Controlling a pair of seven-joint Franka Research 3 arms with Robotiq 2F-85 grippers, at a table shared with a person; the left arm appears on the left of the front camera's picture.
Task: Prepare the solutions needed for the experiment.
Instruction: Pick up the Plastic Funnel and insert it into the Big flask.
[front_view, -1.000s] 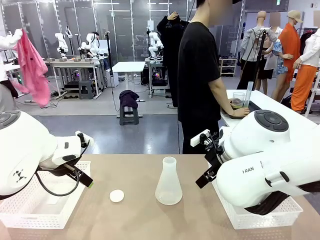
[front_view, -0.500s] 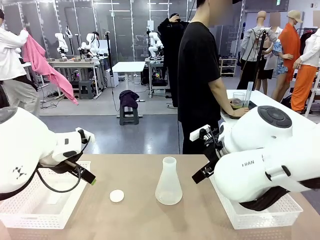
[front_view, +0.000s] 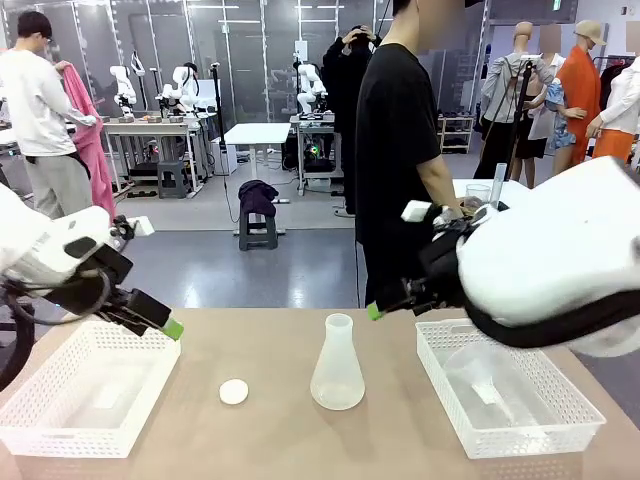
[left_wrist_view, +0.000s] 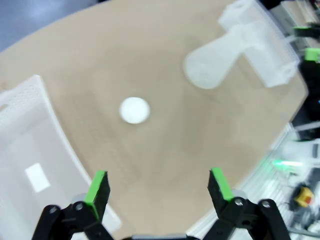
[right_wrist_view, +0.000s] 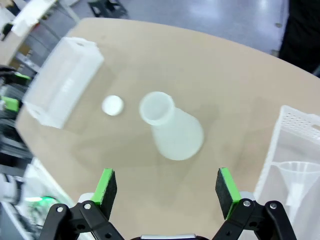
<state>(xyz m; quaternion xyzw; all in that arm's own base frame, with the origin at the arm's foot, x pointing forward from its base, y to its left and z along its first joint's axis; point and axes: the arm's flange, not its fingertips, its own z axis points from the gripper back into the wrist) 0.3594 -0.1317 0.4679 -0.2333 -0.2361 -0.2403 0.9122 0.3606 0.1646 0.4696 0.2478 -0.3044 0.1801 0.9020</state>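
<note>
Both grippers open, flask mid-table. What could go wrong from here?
1. The flask stands free and narrow-necked; a glancing touch from the open right gripper or left gripper might tip it.
2. The white disc lies flat; pinching it may just slide it.
3. Both grippers flank the flask; reaching together risks a clash.

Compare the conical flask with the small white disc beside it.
The conical flask is tall and stands upright; the white disc is low and lies flat. The flask is frosted and translucent; the disc is opaque white. The flask is much larger than the disc. Both rest on the table, apart from each other, between the left basket and the right basket.
</note>
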